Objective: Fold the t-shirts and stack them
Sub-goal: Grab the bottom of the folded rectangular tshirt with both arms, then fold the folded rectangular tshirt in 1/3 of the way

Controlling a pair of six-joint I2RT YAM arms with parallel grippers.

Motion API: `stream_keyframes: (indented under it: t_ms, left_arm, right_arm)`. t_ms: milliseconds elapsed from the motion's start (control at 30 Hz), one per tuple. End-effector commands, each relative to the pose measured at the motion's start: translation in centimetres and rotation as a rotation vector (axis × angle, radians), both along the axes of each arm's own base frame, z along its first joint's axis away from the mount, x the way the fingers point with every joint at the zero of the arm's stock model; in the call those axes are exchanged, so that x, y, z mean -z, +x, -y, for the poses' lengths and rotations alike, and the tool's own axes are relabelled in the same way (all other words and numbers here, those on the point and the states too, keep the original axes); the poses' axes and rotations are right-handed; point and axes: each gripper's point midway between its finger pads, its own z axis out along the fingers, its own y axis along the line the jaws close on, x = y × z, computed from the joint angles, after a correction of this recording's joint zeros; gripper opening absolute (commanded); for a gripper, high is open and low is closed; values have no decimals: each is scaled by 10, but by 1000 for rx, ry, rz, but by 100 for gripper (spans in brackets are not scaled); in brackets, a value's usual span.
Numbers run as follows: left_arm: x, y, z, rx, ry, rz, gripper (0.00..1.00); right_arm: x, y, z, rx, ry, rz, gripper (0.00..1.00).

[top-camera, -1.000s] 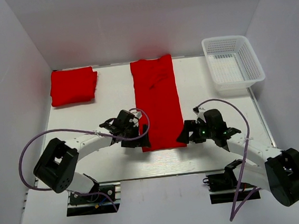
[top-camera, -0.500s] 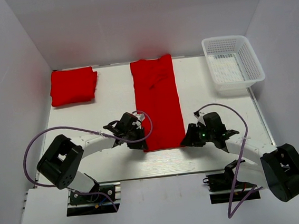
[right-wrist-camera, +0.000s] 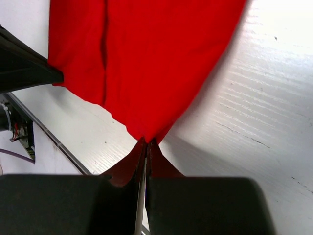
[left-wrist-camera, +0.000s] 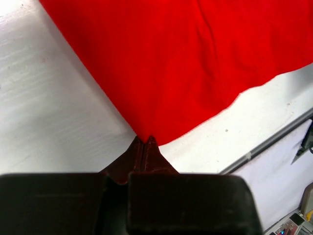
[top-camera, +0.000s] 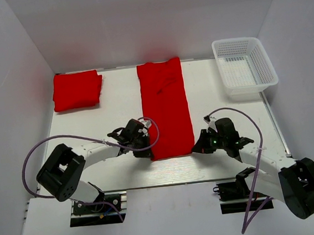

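Note:
A long red t-shirt (top-camera: 165,108), folded into a narrow strip, lies down the middle of the white table. My left gripper (top-camera: 149,151) is shut on its near left corner; in the left wrist view the cloth (left-wrist-camera: 176,63) pinches to a point between my left gripper's (left-wrist-camera: 145,140) tips. My right gripper (top-camera: 196,148) is shut on the near right corner, and the right wrist view shows the red cloth (right-wrist-camera: 146,58) drawn into my right gripper's (right-wrist-camera: 146,142) closed tips. A second red t-shirt (top-camera: 76,89) lies folded at the back left.
A white mesh basket (top-camera: 245,66) stands at the back right. White walls close in the table on three sides. The table's near metal edge (top-camera: 180,183) runs just in front of both grippers.
Both grippers went from open to shut on the near corners of the long t-shirt, moving only slightly. The cloth has not lifted.

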Motion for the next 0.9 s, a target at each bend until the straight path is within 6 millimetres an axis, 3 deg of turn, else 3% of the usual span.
stream_keyframes:
  t_ms: [0,100,200,267,333,367,433,533,600,633,700,733,800,833,867]
  left_arm:
    - [-34,6,11,11,-67,58,0]
    - [-50,22,18,5,-98,103,0]
    - [-60,42,28,-12,-107,112,0]
    - [-61,60,29,-58,-43,114,0]
    - [-60,75,25,-96,5,115,0]
    - [-69,87,26,-113,5,118,0]
    - [-62,105,23,-147,22,99,0]
    - [-69,135,23,-176,14,89,0]
    - [-71,150,17,-205,8,84,0]
    - [-82,160,18,-208,-6,113,0]
    - [-80,173,13,-221,-2,119,0]
    - [-91,184,11,-240,-18,144,0]
    - [-90,201,6,-256,-2,179,0]
    - [-99,211,4,-271,-18,205,0]
    - [-95,214,5,-271,-15,200,0]
  right_arm:
    - [-24,9,-7,-32,34,81,0]
    - [-27,15,-7,-31,17,103,0]
    - [-32,34,-7,-3,-12,124,0]
    - [-45,55,-10,29,-15,176,0]
    - [-46,70,-10,59,-36,170,0]
    - [-56,83,-13,77,-36,197,0]
    - [-51,94,-15,81,-54,188,0]
    - [-71,125,-23,86,-53,247,0]
    - [-75,141,-20,111,-77,259,0]
    - [-74,150,-23,114,-82,254,0]
    - [-87,168,-22,138,-86,279,0]
    - [-84,175,-19,143,-97,277,0]
    - [-94,192,-21,149,-80,292,0]
    - [-87,199,-19,151,-89,279,0]
    - [-99,209,-22,153,-74,304,0]
